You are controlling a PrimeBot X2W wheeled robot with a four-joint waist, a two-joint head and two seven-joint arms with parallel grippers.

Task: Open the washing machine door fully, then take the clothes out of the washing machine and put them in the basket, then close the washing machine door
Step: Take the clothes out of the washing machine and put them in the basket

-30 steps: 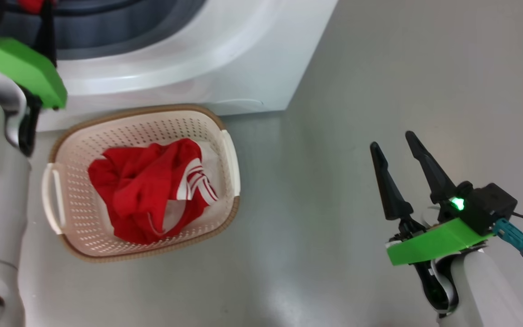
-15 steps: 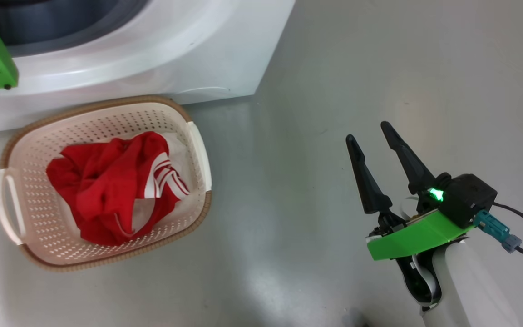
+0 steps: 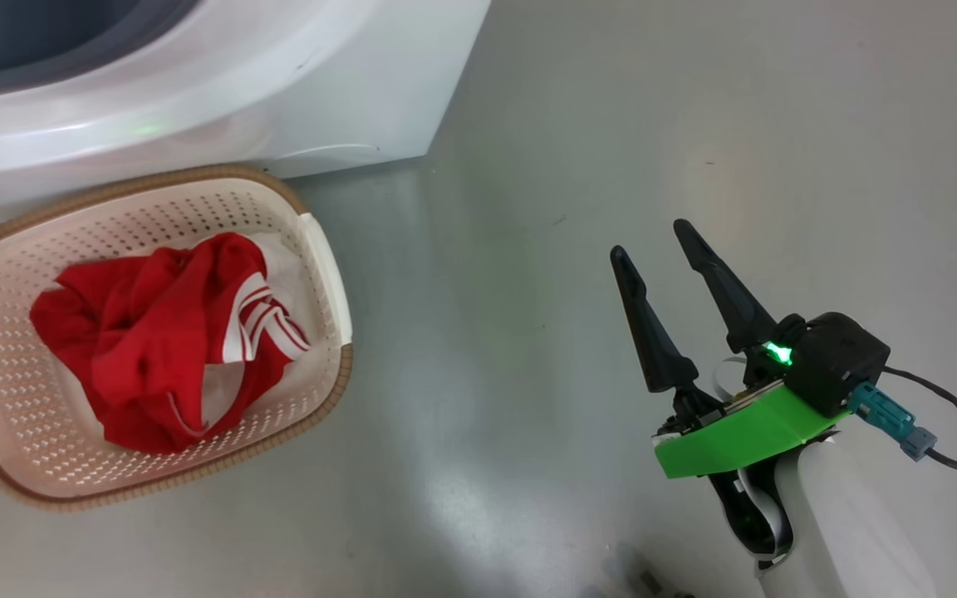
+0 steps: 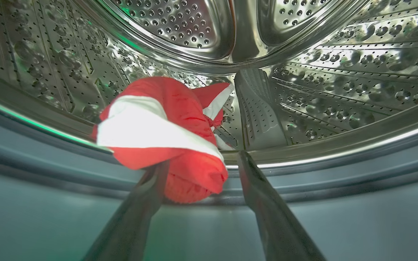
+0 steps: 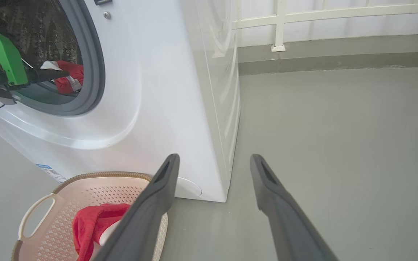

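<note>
The washing machine (image 3: pixel 279 100) stands open, and its door is out of view. My left gripper (image 4: pixel 201 161) reaches over the grey gasket into the steel drum (image 4: pixel 321 94). Its fingers are open around the near end of red clothes with a white stripe (image 4: pixel 165 119), which rest on the drum's lip. From the right wrist view that gripper (image 5: pixel 62 73) points at the same clothes (image 5: pixel 72 74). More red clothes (image 3: pixel 154 349) lie bunched in the basket (image 3: pixel 325 257) on the floor before the machine. My right gripper (image 3: pixel 650 237) hangs open and empty over the bare floor, right of the basket.
Grey floor (image 3: pixel 528 166) stretches right of the machine and basket. A low wall with a white railing (image 5: pixel 278 25) runs behind the machine's right side. A black cable (image 3: pixel 956 407) trails from my right wrist.
The head camera has swung right, so the basket and machine slid left in the picture and the left forearm left it. Both grippers stay open.
</note>
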